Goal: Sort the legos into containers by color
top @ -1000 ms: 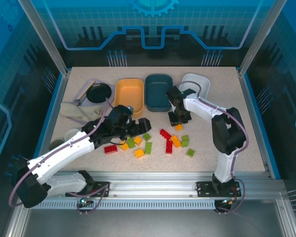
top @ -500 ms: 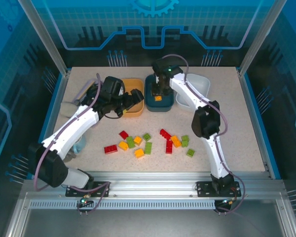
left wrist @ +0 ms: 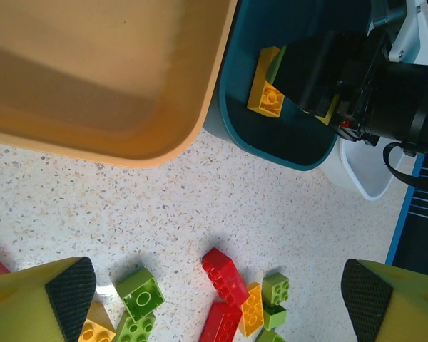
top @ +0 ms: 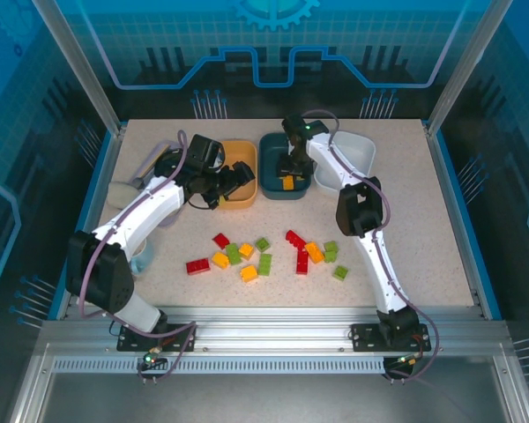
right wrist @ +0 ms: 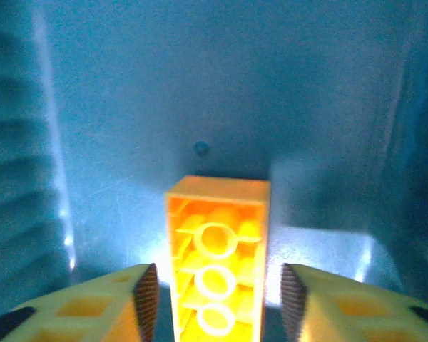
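Note:
My right gripper (top: 288, 173) hangs inside the dark teal tub (top: 272, 146), jaws open. A yellow-orange brick (right wrist: 217, 249) lies between its pads (right wrist: 147, 298), hollow side up, with a gap on each side. The left wrist view shows that brick (left wrist: 266, 91) on the teal tub's floor (left wrist: 271, 139). My left gripper (top: 228, 181) is open and empty at the orange tub's (top: 238, 150) near rim, its fingertips (left wrist: 71, 287) wide apart above the table. Several red, green and yellow legos (top: 265, 263) lie loose in the middle. The white tub (top: 356, 148) stands at the right.
A round black bowl (top: 178, 164) and a beige cloth (top: 123, 196) sit left of the orange tub. A pale cup (top: 141, 257) stands by the left arm. A red brick (left wrist: 225, 274) and green ones (left wrist: 139, 293) lie under my left gripper.
Both arms have left the brick pile for the tubs. The right gripper carried the yellow-orange brick into the teal tub and its jaws have parted off it. The left gripper stays open.

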Robot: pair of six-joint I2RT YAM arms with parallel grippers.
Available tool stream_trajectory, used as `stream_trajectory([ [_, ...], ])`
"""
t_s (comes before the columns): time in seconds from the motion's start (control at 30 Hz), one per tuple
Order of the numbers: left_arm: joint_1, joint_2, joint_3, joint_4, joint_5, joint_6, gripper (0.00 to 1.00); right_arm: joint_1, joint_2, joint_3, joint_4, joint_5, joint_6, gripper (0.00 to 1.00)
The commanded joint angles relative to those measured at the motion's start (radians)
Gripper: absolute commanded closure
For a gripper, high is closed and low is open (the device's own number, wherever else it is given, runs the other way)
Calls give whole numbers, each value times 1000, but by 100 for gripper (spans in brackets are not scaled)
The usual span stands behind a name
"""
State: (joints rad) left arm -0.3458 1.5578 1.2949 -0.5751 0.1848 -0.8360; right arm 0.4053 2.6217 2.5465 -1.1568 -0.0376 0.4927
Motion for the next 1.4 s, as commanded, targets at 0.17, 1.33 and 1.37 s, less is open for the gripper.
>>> stream_trajectory([
  [0.17,-55,-2,7,-109,7,134,11,42,-170,-14,0,-2,-23,43],
  [1.33,-369,417,103,-240,-203,698,34,12,-1572,-1839,605,-355,198,23],
  [1.37,-371,420,100,-239,-212,694,35,9,-1566,-1840,608,-363,198,23],
])
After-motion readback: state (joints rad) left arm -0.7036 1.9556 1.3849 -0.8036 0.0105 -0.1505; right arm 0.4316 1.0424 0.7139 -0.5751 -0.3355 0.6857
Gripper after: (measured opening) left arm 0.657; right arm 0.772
